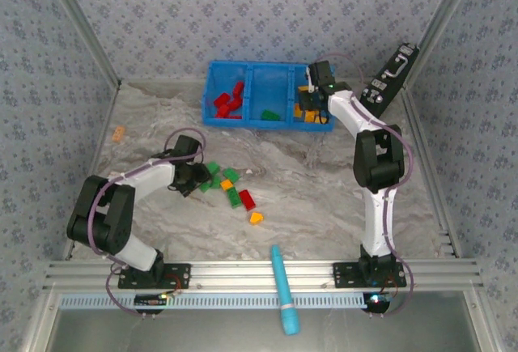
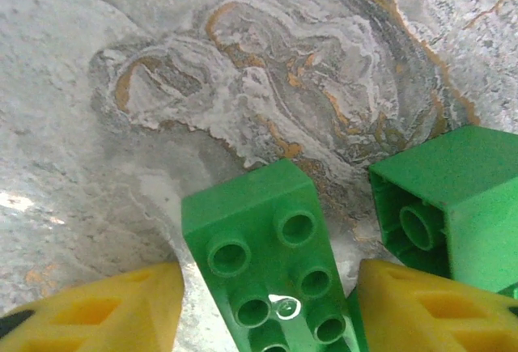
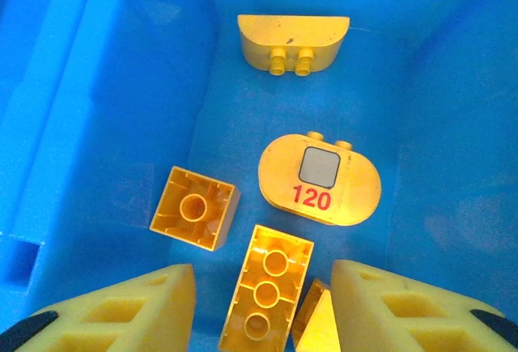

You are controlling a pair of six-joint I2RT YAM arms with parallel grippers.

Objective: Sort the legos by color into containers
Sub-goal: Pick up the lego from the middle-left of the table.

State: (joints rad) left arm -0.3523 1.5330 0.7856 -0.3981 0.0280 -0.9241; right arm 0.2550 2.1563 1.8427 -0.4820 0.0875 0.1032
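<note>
My left gripper point(image 2: 269, 279) is spread, one finger on either side of a green lego point(image 2: 259, 239) on the table point(image 2: 243, 61). The lego's near end is cut off and I cannot tell if the fingers touch it. My right gripper point(image 3: 263, 283) hangs spread and empty over yellow legos point(image 3: 320, 178) in the right compartment of the blue bin point(image 3: 105, 85).

Bright, even light, soft shadows; wrist views sharp, overhead view slightly grainy.

The studded green brick point(image 2: 263, 255) runs off the lower edge. The hollow green brick point(image 2: 461, 198) is cut by the right edge
</note>
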